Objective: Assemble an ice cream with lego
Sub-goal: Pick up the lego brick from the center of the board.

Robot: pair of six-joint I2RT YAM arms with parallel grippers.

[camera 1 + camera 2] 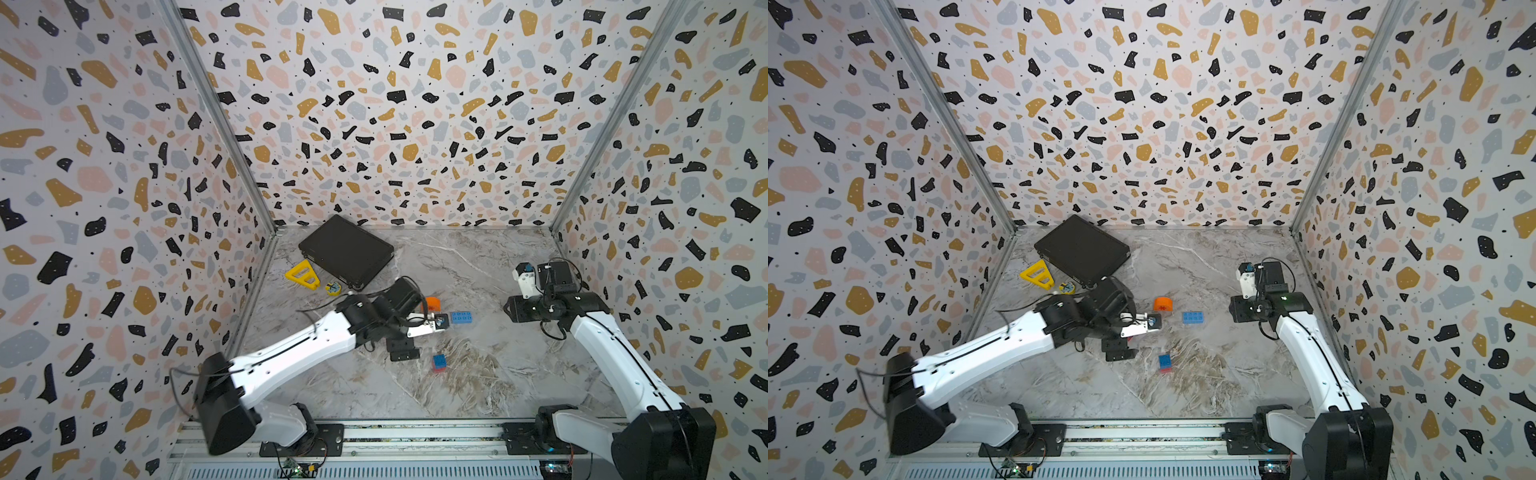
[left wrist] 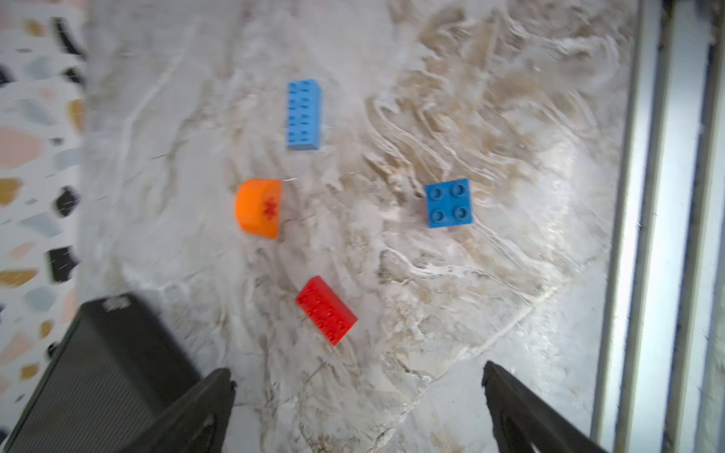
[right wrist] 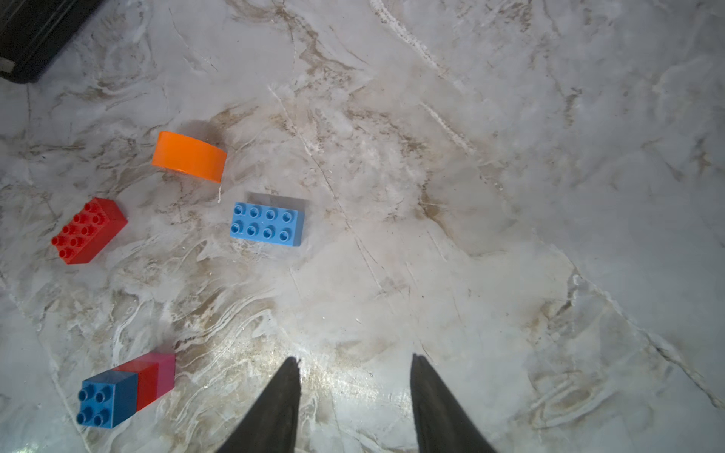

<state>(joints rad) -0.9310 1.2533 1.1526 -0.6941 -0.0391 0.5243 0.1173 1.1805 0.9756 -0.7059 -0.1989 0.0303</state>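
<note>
I hold my left hand [image 2: 357,396] spread wide and empty, my right hand [image 3: 355,392] partly spread and empty. Apart on the marble worktop [image 3: 510,196] rest the orange plastic dome brick [image 2: 259,208], long red brick [image 2: 325,310], long light-blue brick [image 2: 304,114] and blue-red-pink square stack [image 3: 125,388].

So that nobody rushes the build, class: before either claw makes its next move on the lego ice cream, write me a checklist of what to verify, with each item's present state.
1. Left claw open and empty: ok.
2. Right claw holding nothing: ok.
3. Stem stack, small blue on red on pink, joined and upright: ok.
4. Long red brick studs up, apart from the others: ok.
5. Light-blue brick studs up, free to grasp: ok.
6. Orange dome and both long bricks mounted on the stem: not ok, all three lie apart from it.
</note>
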